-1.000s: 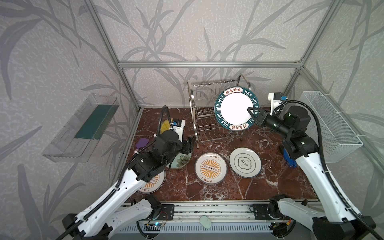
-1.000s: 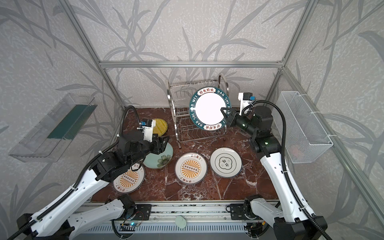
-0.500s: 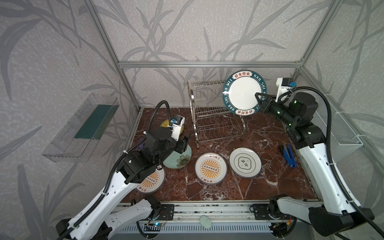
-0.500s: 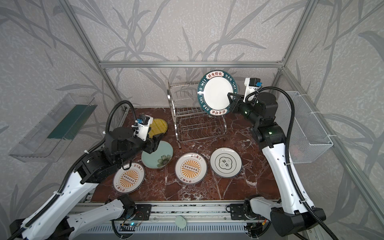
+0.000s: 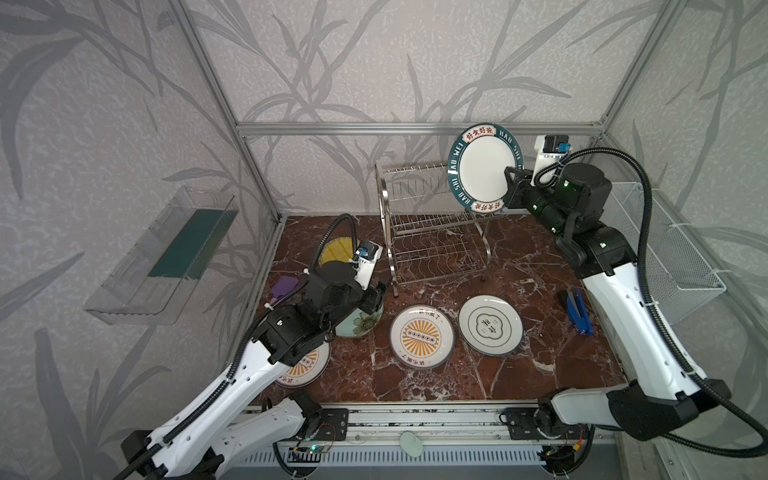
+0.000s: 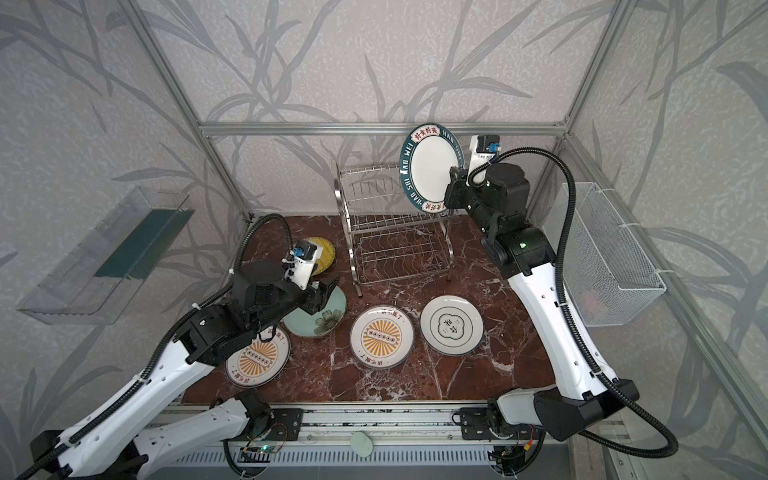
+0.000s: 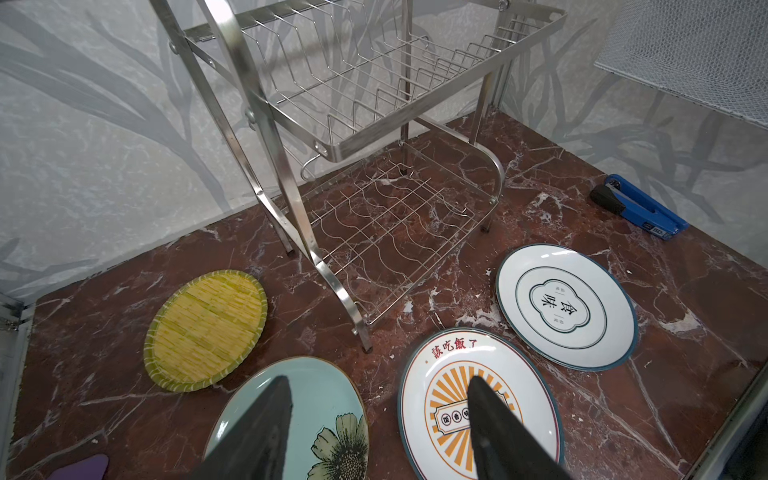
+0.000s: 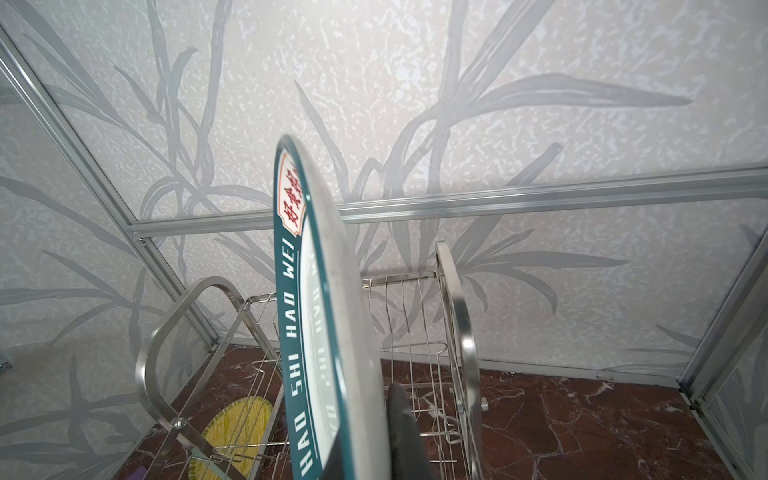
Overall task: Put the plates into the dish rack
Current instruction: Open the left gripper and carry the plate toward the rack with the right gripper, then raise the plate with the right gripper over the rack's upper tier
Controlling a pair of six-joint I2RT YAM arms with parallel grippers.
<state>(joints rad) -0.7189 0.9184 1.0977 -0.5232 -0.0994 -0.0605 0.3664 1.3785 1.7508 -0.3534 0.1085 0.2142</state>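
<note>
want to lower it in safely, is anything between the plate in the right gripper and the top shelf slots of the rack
Nothing visible. The teal-rimmed plate hangs upright over the dish rack, whose upper slots hold no plates.

Right gripper (image 5: 510,188) clamps the edge of the teal-rimmed plate (image 5: 482,168) — plate upright, above the right end of the dish rack (image 5: 428,216). Left gripper (image 5: 380,293) hangs over the flowered plate (image 5: 360,326), near the rack's front-left leg.

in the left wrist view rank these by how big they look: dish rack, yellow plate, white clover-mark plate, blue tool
1. dish rack
2. white clover-mark plate and yellow plate: look about alike, not ranked
3. blue tool
</note>
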